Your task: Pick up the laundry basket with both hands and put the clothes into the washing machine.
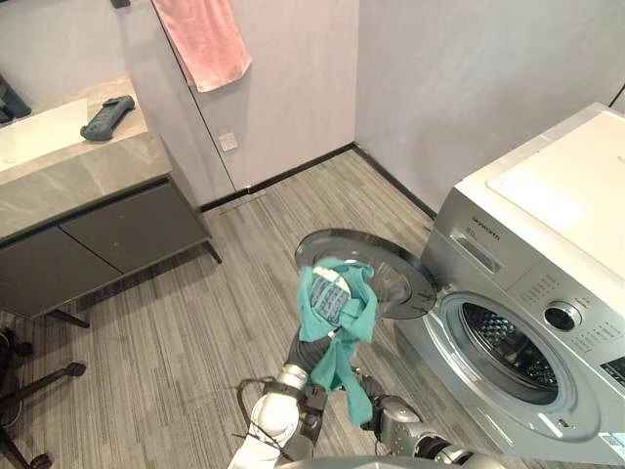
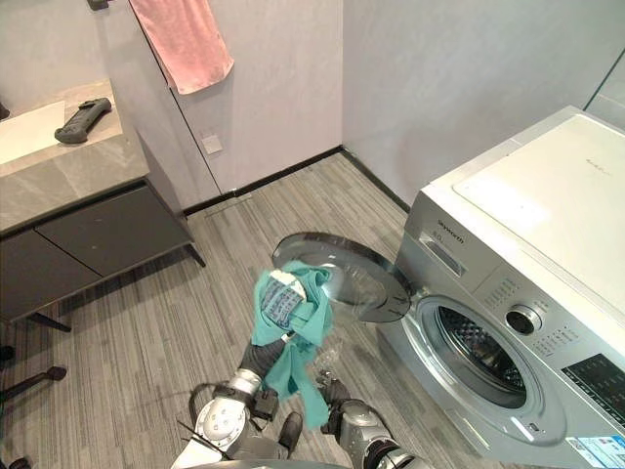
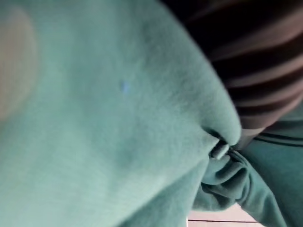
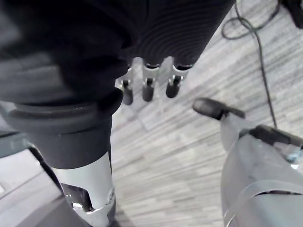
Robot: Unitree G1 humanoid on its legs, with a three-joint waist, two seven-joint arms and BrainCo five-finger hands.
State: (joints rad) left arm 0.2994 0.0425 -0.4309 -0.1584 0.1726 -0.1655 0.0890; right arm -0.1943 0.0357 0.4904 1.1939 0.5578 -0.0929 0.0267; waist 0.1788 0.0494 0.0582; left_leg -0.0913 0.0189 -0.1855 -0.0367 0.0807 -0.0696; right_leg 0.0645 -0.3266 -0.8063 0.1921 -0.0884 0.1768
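A teal garment (image 1: 344,360) hangs from my left hand (image 1: 330,293), which is raised and shut on it, its fingers wrapped in the cloth. The cloth hangs just in front of the washing machine's (image 1: 547,244) round door (image 1: 391,278), which is swung open to the left. The dark drum opening (image 1: 508,352) lies to the right of the garment and lower. In the left wrist view the teal garment (image 3: 118,118) covers the hand, with one fingertip (image 3: 220,150) poking out. My right hand (image 4: 147,87) hangs low over the floor, fingers relaxed and holding nothing.
A grey vanity counter (image 1: 88,176) with dark cabinets stands at the left, a dark device (image 1: 107,117) lying on it. A pink towel (image 1: 205,39) hangs on the wall behind. A chair base (image 1: 39,386) shows at the lower left. Striped wood floor (image 1: 195,332) spreads between them.
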